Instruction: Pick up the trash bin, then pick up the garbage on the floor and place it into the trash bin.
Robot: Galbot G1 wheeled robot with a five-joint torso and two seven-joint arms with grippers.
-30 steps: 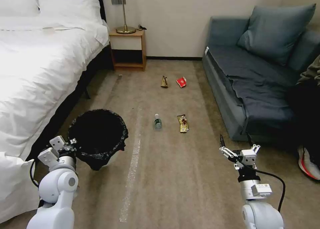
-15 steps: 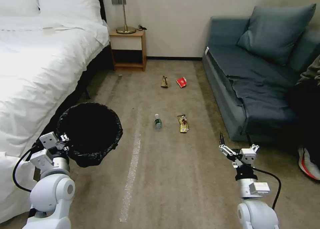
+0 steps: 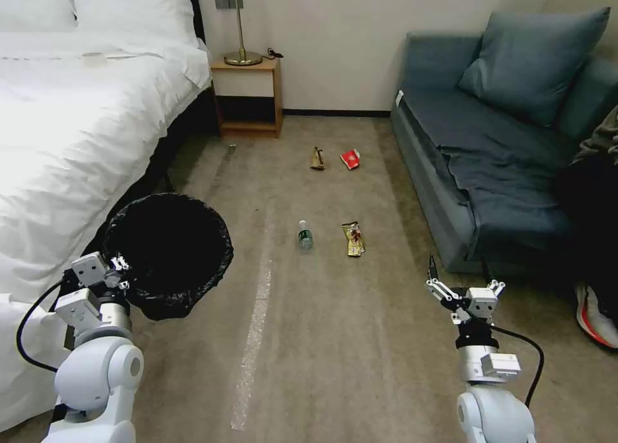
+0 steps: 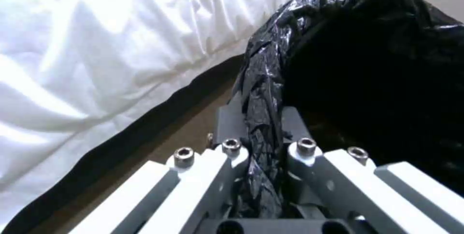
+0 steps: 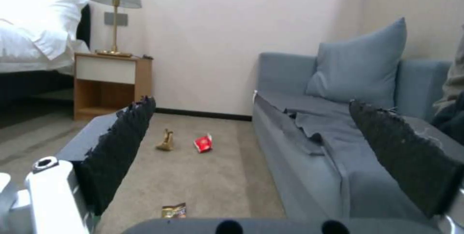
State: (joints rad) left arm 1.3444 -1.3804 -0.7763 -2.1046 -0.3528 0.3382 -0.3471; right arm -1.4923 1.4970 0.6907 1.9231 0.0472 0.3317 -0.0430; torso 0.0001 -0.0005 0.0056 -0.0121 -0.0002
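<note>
Trash bin [image 3: 168, 253] at lower left of the head view, clamped by its bag-covered rim in the left gripper [image 3: 119, 267], lifted higher and farther left than a second ago, nearer the white bed [image 3: 71, 121]. Right gripper [image 3: 458, 282] at lower right, spread wide, grasping nothing, barely shifted since then. Bottle [image 3: 304, 235] and yellow-brown wrapper [image 3: 353, 238] side by side at centre on the carpet [image 3: 335, 340]; brown paper piece [image 3: 317, 159] and red packet [image 3: 350, 159] above them, all unmoved.
</note>
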